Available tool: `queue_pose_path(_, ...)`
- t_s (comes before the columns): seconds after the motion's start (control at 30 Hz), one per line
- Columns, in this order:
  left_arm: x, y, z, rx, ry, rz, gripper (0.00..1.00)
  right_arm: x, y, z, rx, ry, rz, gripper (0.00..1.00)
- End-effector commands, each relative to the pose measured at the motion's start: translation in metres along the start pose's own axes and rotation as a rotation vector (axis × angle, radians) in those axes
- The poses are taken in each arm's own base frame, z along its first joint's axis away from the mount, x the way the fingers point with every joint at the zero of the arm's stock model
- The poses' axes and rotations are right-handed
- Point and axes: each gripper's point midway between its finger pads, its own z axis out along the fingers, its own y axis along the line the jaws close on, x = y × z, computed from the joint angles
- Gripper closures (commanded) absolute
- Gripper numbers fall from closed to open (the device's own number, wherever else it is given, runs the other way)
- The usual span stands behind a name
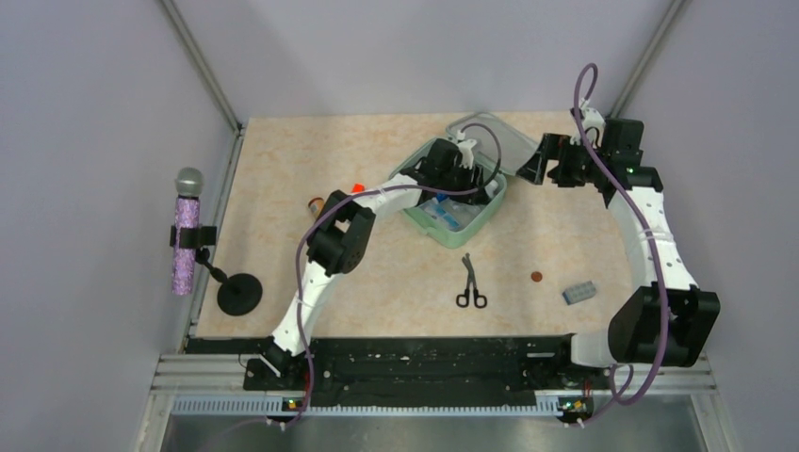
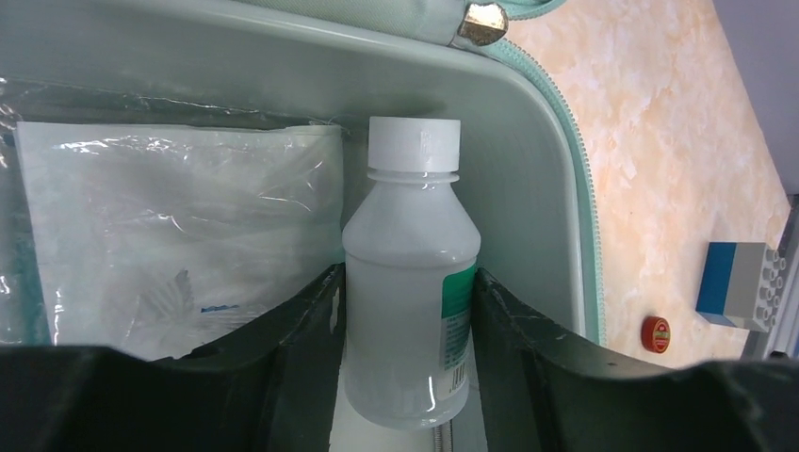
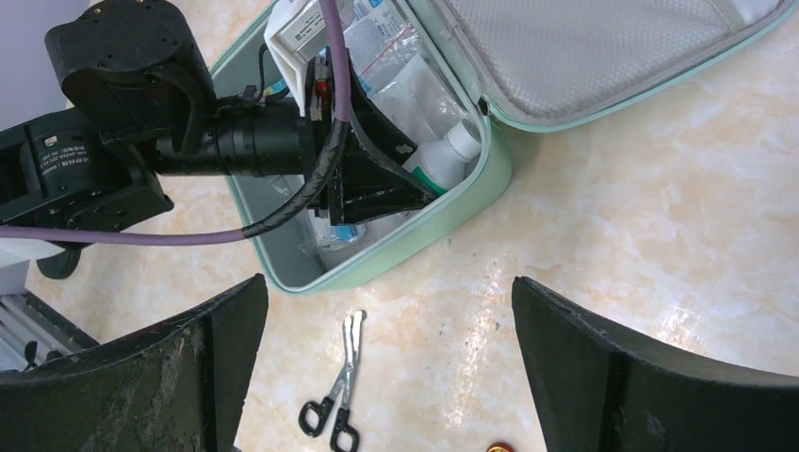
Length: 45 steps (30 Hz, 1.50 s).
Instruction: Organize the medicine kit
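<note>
Mint-green medicine kit point(image 1: 468, 231) lies open on the table point(image 1: 377, 273); the left gripper point(image 2: 407, 282) reaches inside, jaws part-closed around a white bottle point(image 2: 410, 217), likely to seat it by the wall, while the right gripper point(image 3: 386, 287) hangs wide open, empty, alongside

My claw point(image 2: 407, 281) was opening around the white bottle point(image 2: 405, 226), a finger on each side, its cap pointing away from me, inside the medicine kit point(image 2: 532, 160) near the curved wall. A clear plastic pouch point(image 2: 179, 235) lay just left of it. Past the zipper point(image 2: 586, 198), a blue-and-white block point(image 2: 740, 282) and a small red disc point(image 2: 657, 333) sat on the table point(image 2: 650, 122).
</note>
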Motion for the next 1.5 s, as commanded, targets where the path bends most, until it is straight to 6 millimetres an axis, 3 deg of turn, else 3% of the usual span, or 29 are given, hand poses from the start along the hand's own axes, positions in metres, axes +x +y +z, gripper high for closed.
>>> queue_pose_path(0.0,-0.027,-0.018,-0.020,0.015,-0.040,0.081,0.45,-0.014,0.003,-0.002,0.001,-0.029,-0.029,0.01)
queue_pose_path(0.13,-0.060,-0.024,-0.042,0.021,-0.086,0.109,0.38,-0.023,0.000,0.001,0.007,-0.036,-0.039,0.01)
queue_pose_path(0.23,-0.083,-0.037,-0.060,0.060,-0.107,0.149,0.27,-0.027,-0.002,0.004,0.010,-0.038,-0.049,0.01)
queue_pose_path(0.4,-0.132,-0.060,-0.115,0.136,-0.171,0.237,0.25,-0.034,-0.009,0.014,0.013,-0.058,-0.047,0.01)
queue_pose_path(0.5,-0.154,-0.055,-0.158,0.081,-0.213,0.321,0.24,-0.038,-0.014,0.020,0.021,-0.066,-0.055,0.01)
queue_pose_path(0.6,-0.155,-0.033,-0.199,-0.074,-0.199,0.410,0.24,-0.040,-0.018,0.024,0.023,-0.064,-0.074,0.01)
queue_pose_path(0.67,-0.144,-0.016,-0.226,-0.167,-0.157,0.439,0.26,-0.042,-0.019,0.025,0.029,-0.057,-0.064,0.01)
queue_pose_path(0.77,-0.126,0.027,-0.266,-0.424,-0.122,0.377,0.29,-0.042,-0.019,0.026,0.029,-0.055,-0.050,0.01)
queue_pose_path(0.83,-0.106,0.061,-0.290,-0.562,-0.094,0.271,0.31,-0.040,-0.020,0.025,0.036,-0.052,-0.048,0.01)
queue_pose_path(0.9,-0.081,0.082,-0.306,-0.629,-0.040,0.235,0.32,-0.035,-0.019,0.023,0.032,-0.047,-0.059,0.02)
queue_pose_path(1.0,-0.043,0.106,-0.320,-0.688,0.136,0.428,0.33,-0.029,-0.018,0.020,0.036,-0.043,-0.059,0.02)
queue_pose_path(1.1,-0.016,0.111,-0.328,-0.568,0.351,0.773,0.32,-0.026,-0.014,0.014,0.036,-0.047,-0.061,0.02)
queue_pose_path(1.2,0.027,0.095,-0.342,-0.226,0.562,1.102,0.31,-0.019,-0.010,0.008,0.033,-0.049,-0.065,0.03)
queue_pose_path(1.23,0.037,0.098,-0.348,-0.169,0.612,1.168,0.30,-0.016,-0.009,0.006,0.031,-0.047,-0.064,0.03)
queue_pose_path(1.33,0.051,0.121,-0.363,-0.109,0.770,1.293,0.30,-0.005,-0.008,0.006,0.023,-0.032,-0.045,0.03)
queue_pose_path(1.47,0.074,0.142,-0.382,0.098,0.951,1.335,0.31,0.002,-0.007,0.006,0.014,-0.022,-0.034,0.04)
